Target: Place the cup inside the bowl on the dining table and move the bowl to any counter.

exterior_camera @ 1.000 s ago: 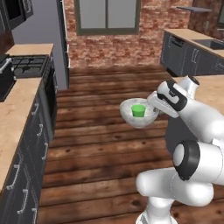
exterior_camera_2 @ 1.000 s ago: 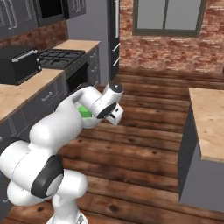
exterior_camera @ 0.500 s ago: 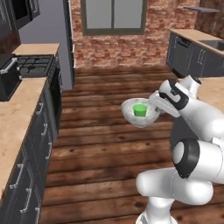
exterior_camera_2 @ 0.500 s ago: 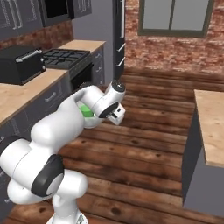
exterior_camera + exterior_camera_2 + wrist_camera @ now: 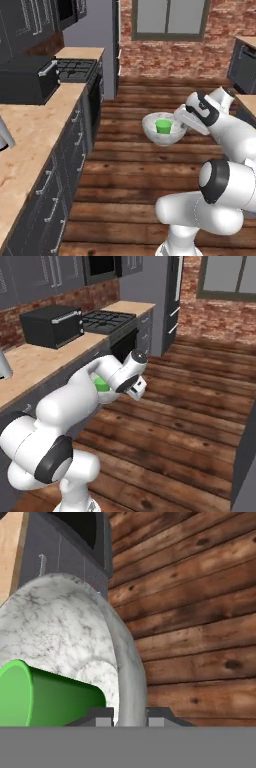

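Observation:
The pale speckled bowl hangs in the air above the wooden floor, and my gripper is shut on its right rim. Inside it lies the green cup. In the hand view the bowl's rim runs down between my fingertips, with the cup to the left of my gripper. From the right base view, the cup peeks out behind my arm. The counter runs along the left. A corner of the dining table shows at the right.
A black oven box and a stove sit on the left counter. Grey drawer fronts with bar handles face the aisle. The brick wall with a window stands far ahead, and wooden floor lies between.
The whole picture has shifted: the base has moved, and the left counter now appears closer and larger. The bowl with the cup stays in my gripper in the same pose.

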